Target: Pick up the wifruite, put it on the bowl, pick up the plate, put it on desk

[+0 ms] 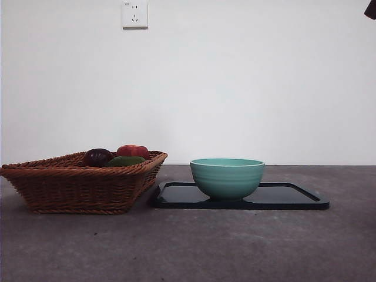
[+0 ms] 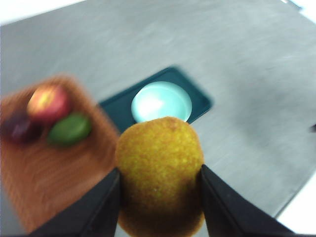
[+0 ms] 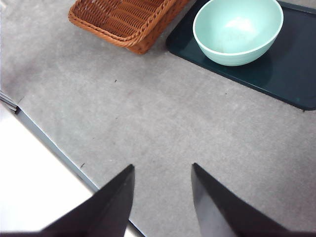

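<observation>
From the front, the bowl (image 1: pixel 227 177) stands on a dark tray (image 1: pixel 296 197), which lies flat on the grey worktop (image 1: pixel 194 247) just beside a wicker basket (image 1: pixel 76 185). A dark purple fruit (image 1: pixel 97 157), a red fruit (image 1: pixel 133 151) and a green fruit (image 1: pixel 125 160) show over the basket's rim. No arm is at work in this view; only a black tip sits at the top corner, so the carrying must be going on above the frame.

In the left wrist view, the left gripper (image 2: pixel 160 190) is clamped on the wifruite (image 2: pixel 160 173), one jaw against each flank. It is held high over the worktop with the bowl (image 2: pixel 161 101) beyond it, a sensible height for clearing the rim before a drop.

In the right wrist view, the right gripper (image 3: pixel 162 182) hangs with jaws apart and nothing between them, well away from the bowl (image 3: pixel 238 29), probably waiting for the tray.
</observation>
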Robot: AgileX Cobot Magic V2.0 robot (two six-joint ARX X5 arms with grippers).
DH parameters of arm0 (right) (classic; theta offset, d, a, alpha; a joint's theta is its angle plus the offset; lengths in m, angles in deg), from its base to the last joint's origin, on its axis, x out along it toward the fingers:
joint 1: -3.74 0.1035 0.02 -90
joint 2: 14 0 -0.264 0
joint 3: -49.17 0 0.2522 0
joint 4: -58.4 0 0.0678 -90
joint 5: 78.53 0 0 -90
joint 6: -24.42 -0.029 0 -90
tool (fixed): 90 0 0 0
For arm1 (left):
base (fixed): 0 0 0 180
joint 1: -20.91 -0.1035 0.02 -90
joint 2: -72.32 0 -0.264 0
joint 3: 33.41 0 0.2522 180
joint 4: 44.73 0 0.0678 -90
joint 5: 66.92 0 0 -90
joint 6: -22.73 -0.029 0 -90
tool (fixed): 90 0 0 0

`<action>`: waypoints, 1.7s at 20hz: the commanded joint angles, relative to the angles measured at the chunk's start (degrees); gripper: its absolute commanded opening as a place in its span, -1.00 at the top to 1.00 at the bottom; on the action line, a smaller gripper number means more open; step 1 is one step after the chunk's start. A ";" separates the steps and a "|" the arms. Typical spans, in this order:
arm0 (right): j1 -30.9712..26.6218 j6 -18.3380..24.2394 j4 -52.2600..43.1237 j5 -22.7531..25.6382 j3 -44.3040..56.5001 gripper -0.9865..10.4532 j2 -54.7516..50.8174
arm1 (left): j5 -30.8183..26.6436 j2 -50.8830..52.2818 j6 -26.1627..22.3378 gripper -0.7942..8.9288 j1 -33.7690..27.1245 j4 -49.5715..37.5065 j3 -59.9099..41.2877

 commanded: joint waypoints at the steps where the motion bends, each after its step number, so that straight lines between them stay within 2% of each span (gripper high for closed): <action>1: 0.31 0.50 -0.59 0.17 -0.28 0.50 0.17 | -2.47 3.32 4.37 0.59 0.50 -2.97 -5.84; 5: 0.31 0.44 -0.59 0.20 -0.28 0.50 0.17 | -6.40 6.64 8.37 0.59 0.59 -9.46 -16.96; 9: 0.31 0.24 -0.57 0.20 -0.28 0.50 0.17 | -14.95 5.29 11.43 0.59 0.61 -19.45 -25.90; 12: 0.31 0.22 -0.55 0.17 -0.28 0.50 0.17 | -21.14 1.29 11.50 0.59 0.59 -25.66 -29.09; 19: 0.31 0.22 -0.50 0.17 -0.28 0.50 0.17 | -22.32 -13.38 11.30 0.59 0.24 -36.26 -29.20; 21: 0.31 0.22 -0.50 0.17 -0.28 0.50 0.17 | -24.20 -16.85 11.10 0.59 -0.37 -38.45 -29.20; 26: 0.28 0.24 -0.52 0.20 -0.28 0.50 0.17 | -24.24 -23.08 11.10 0.59 -3.39 -41.72 -29.20; 30: 0.31 0.26 -0.59 0.22 -0.28 0.50 0.20 | -18.45 -26.97 11.17 0.59 -5.22 -42.36 -29.20; 34: 0.28 0.24 -0.59 0.22 -0.28 0.50 0.20 | -18.27 -29.22 11.08 0.59 -5.31 -43.47 -29.20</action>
